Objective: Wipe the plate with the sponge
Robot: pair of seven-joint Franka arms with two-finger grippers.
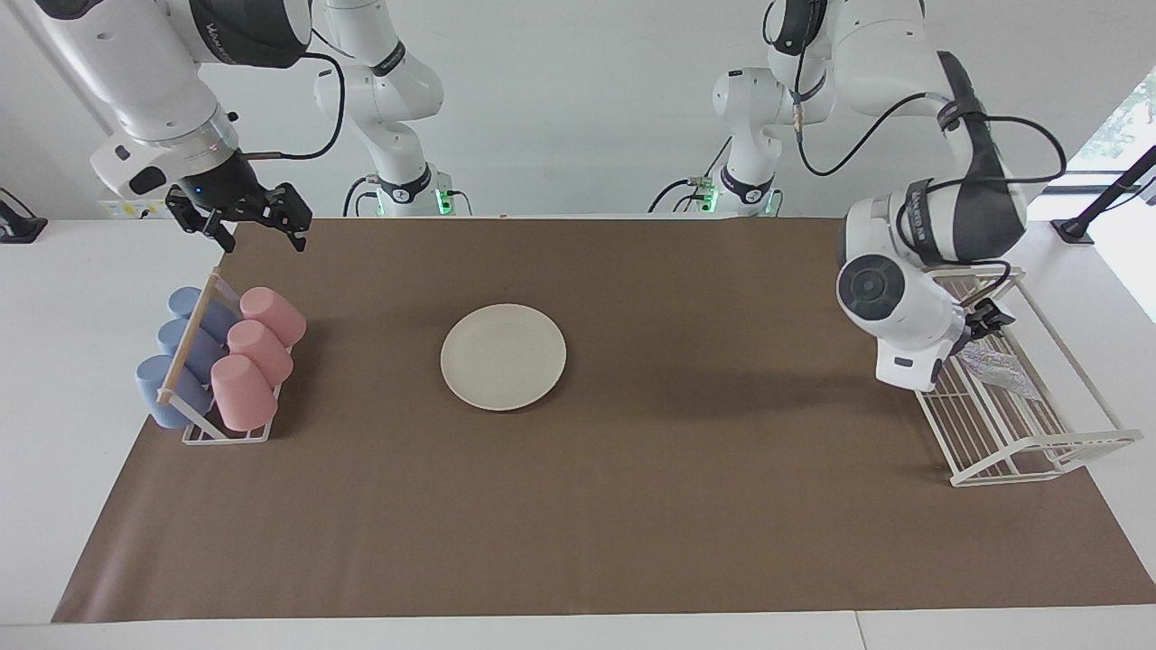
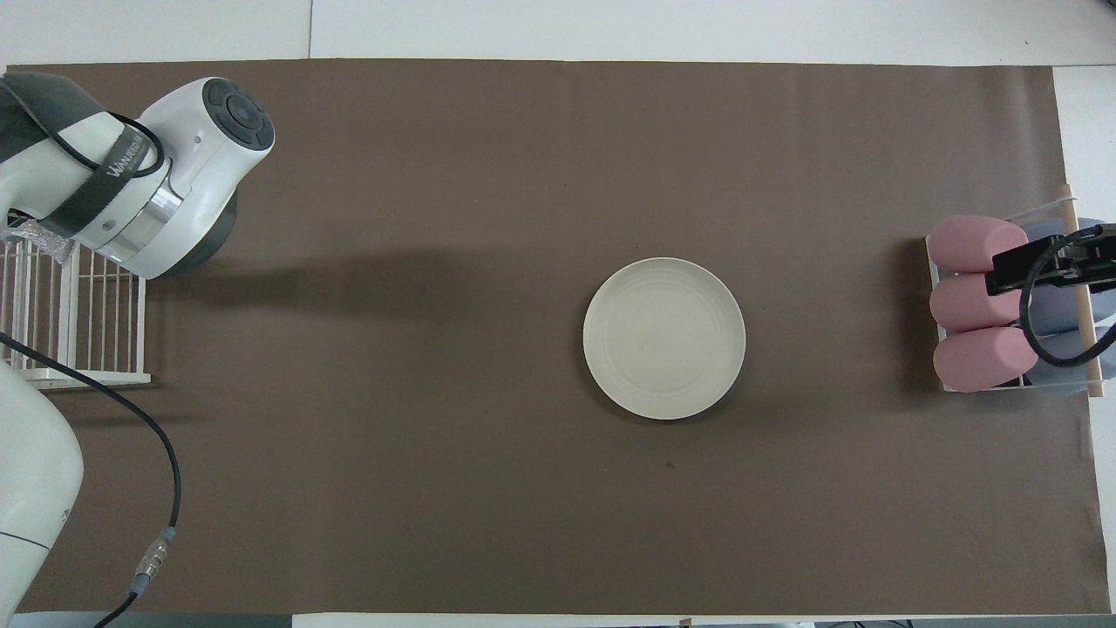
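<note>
Overhead view, "WANHEON"-like strap lettering on left arm [image 2: 131, 187], plate [image 2: 663, 337] bare

cream plate [image 1: 503, 356], glittery silver sponge [image 1: 993, 370]

A: Bright, even light throughout; daylight glares at a window in the facing view's corner.
B: Soft shadows stretch across the brown mat [image 1: 632, 506] beside the plate [image 1: 503, 357]. Everything is sharp.
</note>
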